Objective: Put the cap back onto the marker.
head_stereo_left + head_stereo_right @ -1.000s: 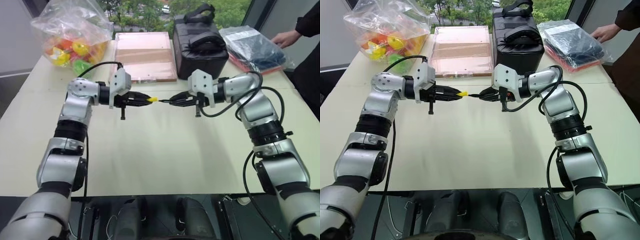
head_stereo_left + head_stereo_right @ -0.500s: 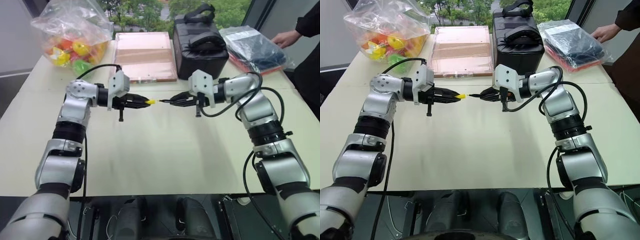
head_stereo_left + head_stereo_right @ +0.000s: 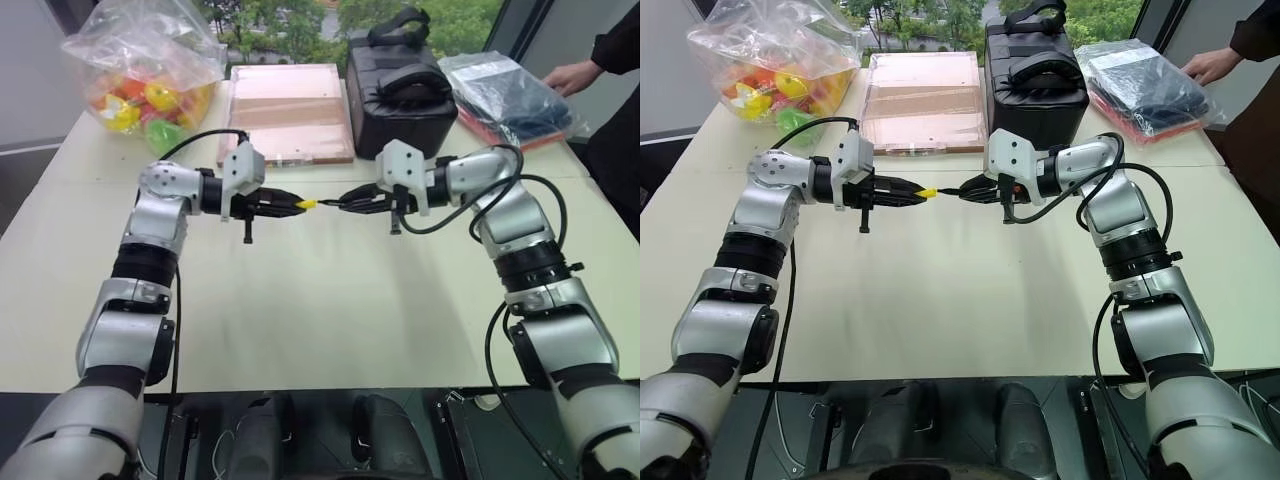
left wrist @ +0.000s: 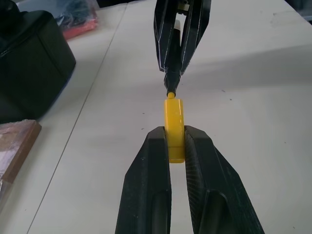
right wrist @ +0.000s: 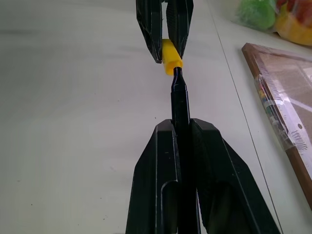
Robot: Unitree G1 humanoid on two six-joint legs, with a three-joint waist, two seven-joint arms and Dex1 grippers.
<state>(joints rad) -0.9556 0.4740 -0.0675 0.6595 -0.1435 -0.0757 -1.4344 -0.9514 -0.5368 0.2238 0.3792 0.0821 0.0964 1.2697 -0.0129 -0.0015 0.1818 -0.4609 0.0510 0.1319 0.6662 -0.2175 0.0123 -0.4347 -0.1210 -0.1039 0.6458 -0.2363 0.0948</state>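
Item: capping step, in progress above the counter [image 3: 320, 300].

Left tool [image 4: 175, 139]: clenched on the cap [image 4: 174, 127], which is sticking out past the fingertips with its open mouth facing the other tool.

Right tool [image 5: 180, 127]: clenched on the marker [image 5: 179, 100], whose bare tip is pointing out from between the fingers straight toward the cap.

Position: both tools are hanging level and facing each other, well above the counter. The marker tip is sitting just at the cap's mouth; whether it is touching or a hair apart cannot be told.

Handling note: the two axes are looking nearly in line, with the cap seeming tilted slightly off the marker's line in the right wrist view. Best practice here is squaring the cap first, then bringing the tools together slowly along that shared line, keeping both grips firm. Pushing while skewed is risking the cap pivoting in the fingers or the tip smearing the rim.
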